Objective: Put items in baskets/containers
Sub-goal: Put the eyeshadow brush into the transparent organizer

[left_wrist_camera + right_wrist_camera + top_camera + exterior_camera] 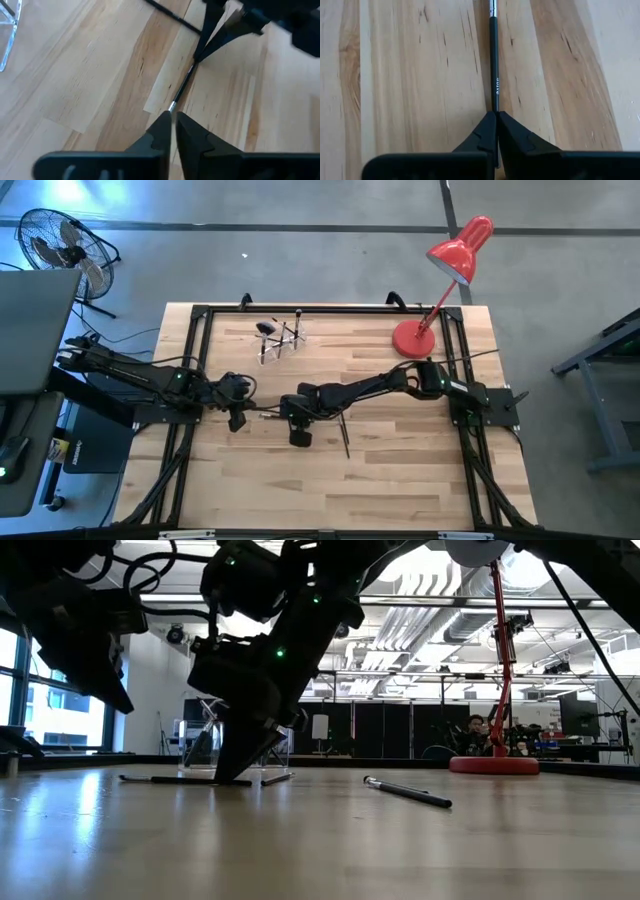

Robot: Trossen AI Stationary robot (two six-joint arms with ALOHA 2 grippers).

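Behind the wooden table (400,470) an open workshop hall is showing, with the red desk lamp (440,290) sitting at one far corner. Judging by looks, these makeup brushes are going to be fiddly: light, stiff, thin and slick, lying flat on the wood, so a pinch needs to land squarely across the handle or it'll roll away.

The right gripper (496,117) is reaching well out from the lamp toward mid-table, tipped down, fingers pinched shut on the end of one brush (494,60). The left gripper (172,119) is coming in from the side away from the lamp, its fingertips nearly closed but still in the air above the table, not around the brush.

Another brush (343,432) is lying loose just beside the right gripper. The clear holder (280,340) is standing along the lamp's edge of the table, well apart from it, already holding a few brushes.
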